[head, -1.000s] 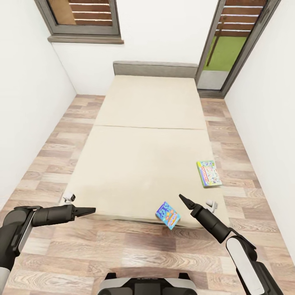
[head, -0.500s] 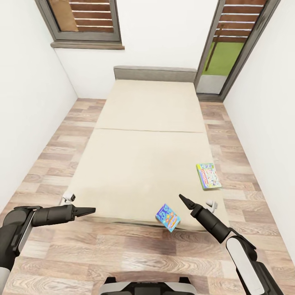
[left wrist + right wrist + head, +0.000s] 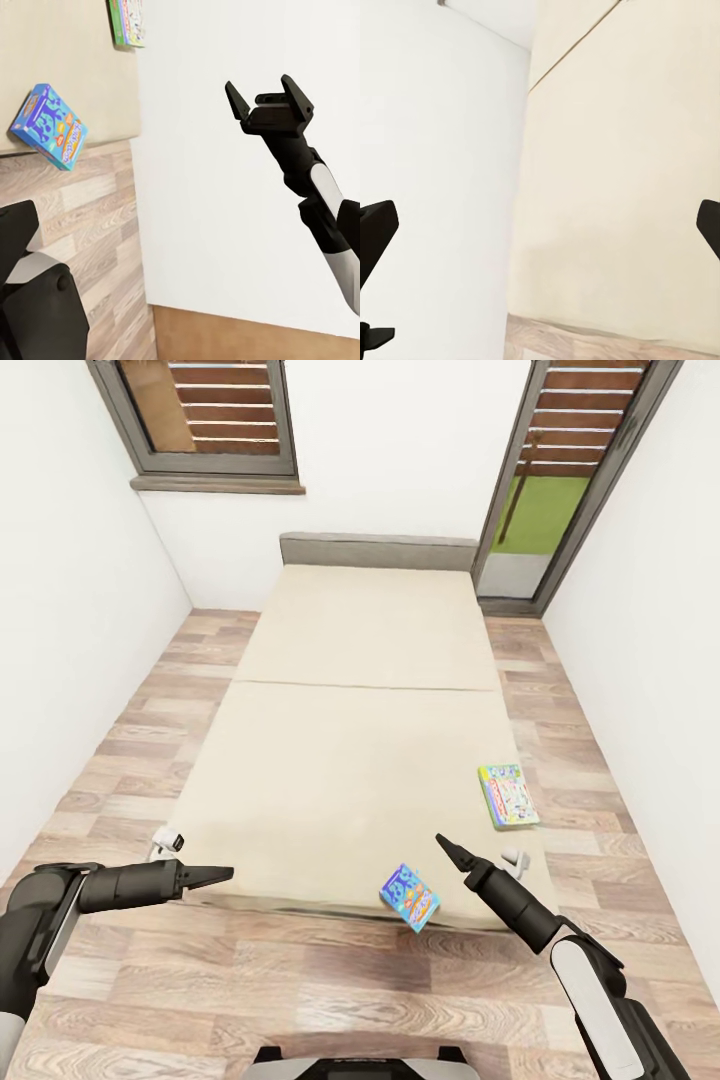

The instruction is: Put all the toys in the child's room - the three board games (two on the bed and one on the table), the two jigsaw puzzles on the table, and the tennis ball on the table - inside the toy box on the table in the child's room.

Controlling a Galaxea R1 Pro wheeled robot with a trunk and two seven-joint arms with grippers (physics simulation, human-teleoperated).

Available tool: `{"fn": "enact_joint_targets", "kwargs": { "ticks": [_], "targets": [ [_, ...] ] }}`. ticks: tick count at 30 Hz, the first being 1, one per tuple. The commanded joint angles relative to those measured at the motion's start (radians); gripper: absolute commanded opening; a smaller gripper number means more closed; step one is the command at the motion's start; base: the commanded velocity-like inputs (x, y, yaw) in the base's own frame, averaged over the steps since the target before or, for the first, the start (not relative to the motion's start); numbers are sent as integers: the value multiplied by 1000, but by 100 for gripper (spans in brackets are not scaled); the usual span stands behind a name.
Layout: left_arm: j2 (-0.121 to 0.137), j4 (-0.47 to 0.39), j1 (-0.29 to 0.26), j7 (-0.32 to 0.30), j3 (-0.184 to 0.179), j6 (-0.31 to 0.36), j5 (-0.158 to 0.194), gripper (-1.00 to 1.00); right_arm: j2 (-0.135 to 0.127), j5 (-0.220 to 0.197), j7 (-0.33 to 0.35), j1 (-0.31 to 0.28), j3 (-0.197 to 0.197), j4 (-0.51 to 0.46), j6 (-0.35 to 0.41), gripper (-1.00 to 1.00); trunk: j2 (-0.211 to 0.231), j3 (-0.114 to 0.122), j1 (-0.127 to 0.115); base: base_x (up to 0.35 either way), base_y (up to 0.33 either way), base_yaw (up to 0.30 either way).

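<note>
**Foot of bed: blue game is nearest pick**

Position: robot faces the bed [image 3: 360, 760] from its near end, both arms raised and empty.

Left pincer [image 3: 222, 875]: over the bed's near-left corner. Head view shows it edge-on, a thin dark wedge; cannot tell whether it is open or closed.

Right pincer [image 3: 268, 96]: jaws parted, nothing between them, clear in the left wrist view. In the head view it hangs just right of the blue game [image 3: 409, 896].

Task items seen:
- Blue game: on the bed's near edge, right of centre, skewed, one corner seemingly past the edge.
- Green-edged game [image 3: 508, 795]: farther back, near the bed's right edge, lying flat.
- The small white shape between them near the right edge is part of the right arm, not an item.

Step in hand (judgement): close on the blue game with the right arm. Best approach is probably from the overhanging corner, one finger under and one over, since a thin box flat on a mattress gives no side purchase. Keep the push light; a nudge could tip it onto the floor [image 3: 330, 990].

Materials: mattress is matte beige, in two sections with a seam across. Games are thin rigid boxes with glossy printed lids. Floor is wood-look plank. Headboard [image 3: 378, 550] is grey.
</note>
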Motion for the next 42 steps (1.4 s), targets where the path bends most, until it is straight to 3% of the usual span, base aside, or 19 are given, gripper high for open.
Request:
{"fn": "enact_joint_targets", "kwargs": {
  "ticks": [1,42],
  "targets": [
    [0,0,0,-4,0,11,-1,100,0,-10,0,0,-1,0,9,100,-2,0,1,0,0,0],
    [0,0,0,-4,0,11,-1,100,6,-6,-1,0,-1,0,8,100,-2,68,1,0,0,0]
  ]
}}
